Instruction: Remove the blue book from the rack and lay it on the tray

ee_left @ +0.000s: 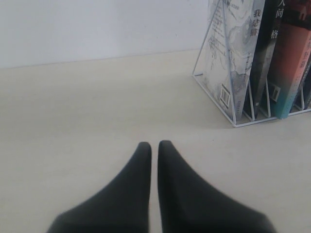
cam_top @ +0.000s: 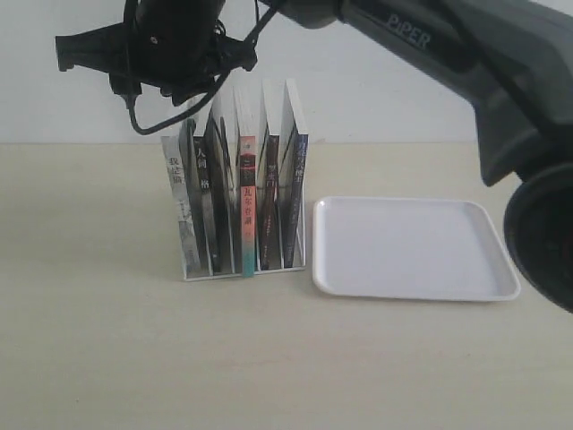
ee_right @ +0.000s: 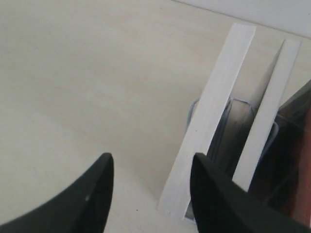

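The white wire rack [cam_top: 242, 265] stands left of centre and holds several upright books. The blue book [cam_top: 296, 193] is the rightmost one, its dark blue-purple spine facing me, next to the tray [cam_top: 412, 249]. The white tray lies flat and bare to the right of the rack. My right gripper [cam_top: 201, 90] reaches across from the right and hovers above the rack's left half. In the right wrist view it is open [ee_right: 151, 167], with nothing between its fingers, over the white top edges of two books [ee_right: 218, 116]. My left gripper [ee_left: 154, 145] is shut and empty, low over the table, apart from the rack [ee_left: 218, 92].
Other books fill the rack: a pale-covered one [cam_top: 182, 210] at the left end, black-spined ones [cam_top: 215, 197], and one with a pink-to-teal spine [cam_top: 247, 206]. The right arm's dark body [cam_top: 501, 81] crosses the top right above the tray. A white wall stands behind the table.
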